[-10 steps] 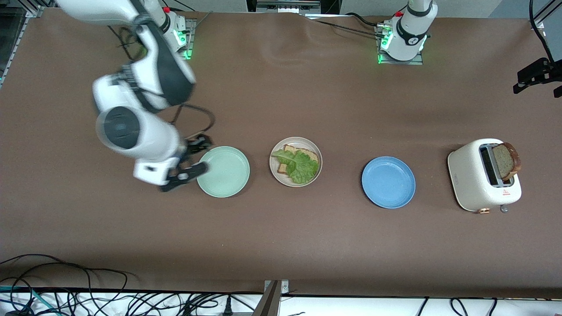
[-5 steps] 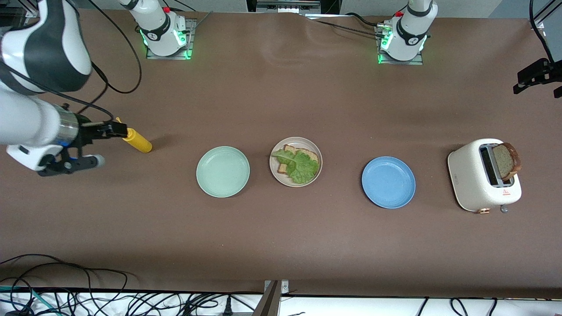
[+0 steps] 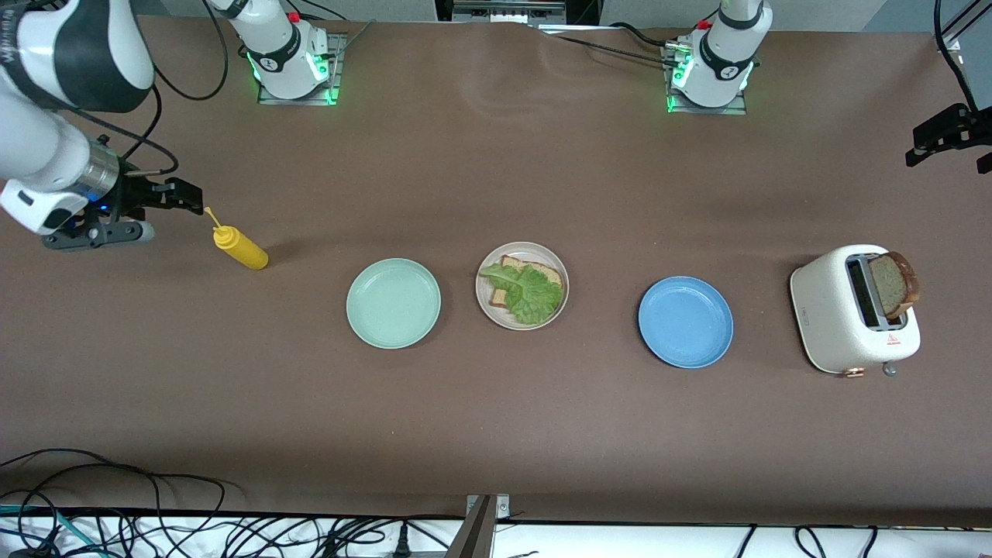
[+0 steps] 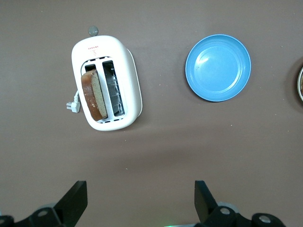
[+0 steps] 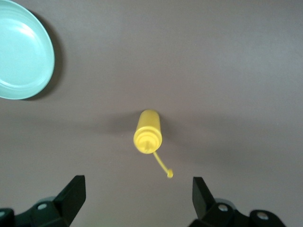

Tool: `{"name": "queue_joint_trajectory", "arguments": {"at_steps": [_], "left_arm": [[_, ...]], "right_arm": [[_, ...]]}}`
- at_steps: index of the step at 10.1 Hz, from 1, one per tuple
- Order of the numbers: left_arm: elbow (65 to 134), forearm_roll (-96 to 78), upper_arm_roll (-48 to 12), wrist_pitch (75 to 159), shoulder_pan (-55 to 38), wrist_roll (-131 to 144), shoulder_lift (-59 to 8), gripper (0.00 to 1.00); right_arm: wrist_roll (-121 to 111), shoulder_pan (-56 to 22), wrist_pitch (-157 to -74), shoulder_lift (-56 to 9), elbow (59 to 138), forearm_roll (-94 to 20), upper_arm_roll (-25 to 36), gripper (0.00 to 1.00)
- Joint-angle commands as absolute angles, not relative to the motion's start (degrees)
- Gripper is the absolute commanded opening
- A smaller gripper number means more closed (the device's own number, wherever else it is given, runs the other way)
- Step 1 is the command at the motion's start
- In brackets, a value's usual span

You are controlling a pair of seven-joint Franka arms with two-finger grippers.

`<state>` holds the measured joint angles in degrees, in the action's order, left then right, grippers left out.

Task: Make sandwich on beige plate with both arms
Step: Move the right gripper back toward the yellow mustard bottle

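Observation:
The beige plate (image 3: 487, 308) sits mid-table and holds one speckled bread slice (image 3: 544, 273) with a green lettuce leaf (image 3: 531, 293) on top. A second bread slice (image 3: 895, 283) stands in the white toaster (image 3: 833, 318) at the left arm's end; the left wrist view also shows the slice (image 4: 93, 94). My left gripper (image 3: 952, 153) is open and empty, high over the table near the toaster, with its fingers apart in its wrist view (image 4: 139, 201). My right gripper (image 3: 184, 198) is open and empty beside a yellow squeeze bottle (image 3: 242, 249).
A mint green plate (image 3: 394, 303) and a blue plate (image 3: 686, 322) flank the beige plate. The right wrist view shows the yellow bottle (image 5: 148, 130) with its tethered cap hanging loose. Cables run along the table's front edge (image 3: 116, 511).
My right arm has swung from the mint green plate toward its own end of the table, uncovering the yellow bottle, then drawn back from the bottle's top. The left gripper has not moved.

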<state>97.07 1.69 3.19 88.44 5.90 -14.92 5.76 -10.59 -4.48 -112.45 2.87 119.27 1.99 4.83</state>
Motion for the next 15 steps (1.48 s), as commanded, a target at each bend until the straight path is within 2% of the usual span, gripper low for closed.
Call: {"name": "queue_joint_trajectory", "arguments": {"at_steps": [1,4,6,8,12,15], "left_arm": [[95.62,0.97,3.08,87.45,6.24,-15.56,5.27,1.0],[95.62,0.97,3.08,87.36,6.24,-15.56,5.27,1.0],[95.62,0.97,3.08,87.36,6.24,-15.56,5.27,1.0],[95.62,0.97,3.08,87.36,6.24,-15.56,5.27,1.0],[95.62,0.97,3.08,87.36,6.24,-15.56,5.27,1.0],[95.62,0.97,2.99,87.36,6.15,-15.47,5.27,1.0]], "right_arm": [[-23.32,-4.92,-126.52,7.91,132.08,1.5,8.86,1.0],[-47.89,-4.92,-139.54,8.26,139.9,-6.63,12.74,1.0],[-75.52,-4.92,-137.74,7.21,140.01,-23.81,15.72,1.0],[-94.4,-4.83,-126.53,4.59,139.57,-38.7,22.37,1.0],[-117.02,-4.22,-113.94,-0.25,137.55,-44.1,32.67,0.98],[-131.87,-0.55,-98.76,-12.26,130.11,-52.26,36.21,0.99]]}}
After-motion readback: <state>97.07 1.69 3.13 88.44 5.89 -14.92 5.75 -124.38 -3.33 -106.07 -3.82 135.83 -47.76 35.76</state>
